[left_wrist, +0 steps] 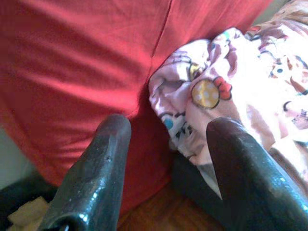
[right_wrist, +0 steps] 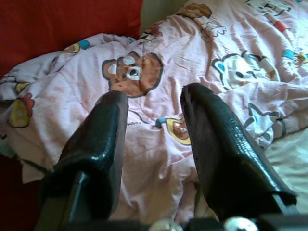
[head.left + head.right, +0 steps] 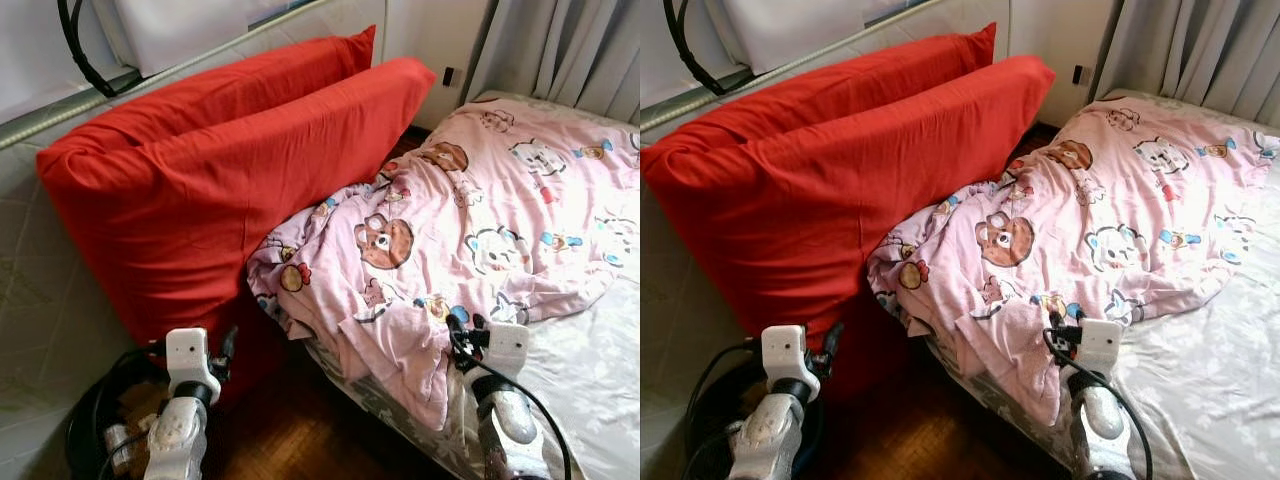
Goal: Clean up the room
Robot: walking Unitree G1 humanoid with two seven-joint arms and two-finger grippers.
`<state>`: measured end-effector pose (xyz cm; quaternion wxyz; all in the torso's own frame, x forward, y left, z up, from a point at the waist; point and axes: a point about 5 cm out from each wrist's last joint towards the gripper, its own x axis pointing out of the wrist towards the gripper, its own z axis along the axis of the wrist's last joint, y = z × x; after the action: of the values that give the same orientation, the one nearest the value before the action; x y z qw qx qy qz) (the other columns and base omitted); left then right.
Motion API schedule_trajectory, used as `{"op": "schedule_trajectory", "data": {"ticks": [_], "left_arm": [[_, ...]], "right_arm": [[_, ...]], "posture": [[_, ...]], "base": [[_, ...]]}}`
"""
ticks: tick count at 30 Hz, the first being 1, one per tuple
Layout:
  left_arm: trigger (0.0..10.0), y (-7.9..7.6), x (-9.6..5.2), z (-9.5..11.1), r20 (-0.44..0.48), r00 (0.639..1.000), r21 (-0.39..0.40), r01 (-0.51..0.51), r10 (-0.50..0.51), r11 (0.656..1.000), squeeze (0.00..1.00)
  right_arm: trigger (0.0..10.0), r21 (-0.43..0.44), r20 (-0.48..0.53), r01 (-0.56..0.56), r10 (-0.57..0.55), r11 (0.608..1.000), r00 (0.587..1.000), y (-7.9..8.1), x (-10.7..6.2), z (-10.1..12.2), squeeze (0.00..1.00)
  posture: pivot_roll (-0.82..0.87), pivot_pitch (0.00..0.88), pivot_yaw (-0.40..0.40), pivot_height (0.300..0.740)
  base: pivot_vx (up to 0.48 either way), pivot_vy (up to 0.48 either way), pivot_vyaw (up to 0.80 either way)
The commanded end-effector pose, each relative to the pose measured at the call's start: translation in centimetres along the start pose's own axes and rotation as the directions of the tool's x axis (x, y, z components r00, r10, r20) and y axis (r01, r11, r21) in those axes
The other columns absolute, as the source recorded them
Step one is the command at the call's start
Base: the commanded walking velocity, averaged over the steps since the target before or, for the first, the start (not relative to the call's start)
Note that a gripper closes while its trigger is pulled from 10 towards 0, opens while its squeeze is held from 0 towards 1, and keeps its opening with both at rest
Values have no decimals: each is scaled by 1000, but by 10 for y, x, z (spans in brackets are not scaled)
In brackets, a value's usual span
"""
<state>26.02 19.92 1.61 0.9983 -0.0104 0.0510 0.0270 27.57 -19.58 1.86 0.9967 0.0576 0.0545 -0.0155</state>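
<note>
One big red cushion, folded over on itself, stands on edge against the left wall. A crumpled pink blanket [image 3: 470, 230] printed with cartoon bears lies on the bed, its near corner hanging over the edge by the cushion. My left gripper [image 1: 166, 130] is low on the left, open, pointing at the seam where the cushion meets the blanket corner [image 1: 207, 96]. My right gripper [image 2: 154, 96] hovers open over the blanket's near edge, facing a bear print [image 2: 131, 72]. Neither holds anything.
A pale patterned bed sheet [image 3: 590, 370] lies bare at the right. Grey curtains [image 3: 570, 50] hang behind the bed. A black round object with cables [image 3: 95, 420] sits on the floor at lower left. Dark wood floor [image 3: 290, 430] shows between cushion and bed.
</note>
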Motion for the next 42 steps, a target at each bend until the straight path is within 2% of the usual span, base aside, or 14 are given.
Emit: {"op": "schedule_trajectory", "data": {"ticks": [1,6,10,16,23,30,35,39,42], "left_arm": [[10000,2,-4,0,14,1000,8,-5,5,1000,0],[10000,3,-10,-4,-4,1000,-5,-11,11,1000,0],[10000,3,-9,-2,-8,1000,-10,-12,12,1000,0],[10000,4,-4,3,-5,1000,-9,-13,13,1000,0],[10000,8,-7,1,-21,999,-19,-39,38,999,0],[10000,9,-3,8,-3,999,-24,-40,40,999,0],[10000,8,-1,10,6,999,-28,-38,38,999,0],[10000,7,0,13,11,999,-30,-37,37,999,0],[10000,8,-1,13,11,999,-30,-39,39,999,0]], "right_arm": [[10000,9,9,-11,11,1000,1000,4,-5,-3,0],[10000,4,-16,-20,20,1000,1000,5,-11,-9,0],[10000,9,-29,-10,11,1000,1000,4,-12,-11,0],[10000,11,-26,-3,3,1000,1000,5,-7,-6,0],[10000,10,-44,2,-1,1000,999,4,-6,-7,0],[10000,-1,-33,-3,3,1000,999,5,-4,-3,0],[10000,-26,-83,-2,0,1000,997,6,-2,-7,0],[10000,-22,-76,-7,5,1000,997,6,-2,-7,0],[10000,-17,-64,-10,9,1000,998,7,-2,-6,0]], "posture": [[-92,54,62,740],[-95,52,59,740],[-93,51,59,740],[-85,84,58,740],[-73,107,58,740],[-71,116,58,740],[-71,118,56,740],[-69,117,55,715],[-69,117,55,715]], "base": [[0,0,0],[0,0,0],[0,0,0],[0,0,0],[0,0,0],[0,0,0],[0,0,0],[0,0,0],[0,0,0]]}}
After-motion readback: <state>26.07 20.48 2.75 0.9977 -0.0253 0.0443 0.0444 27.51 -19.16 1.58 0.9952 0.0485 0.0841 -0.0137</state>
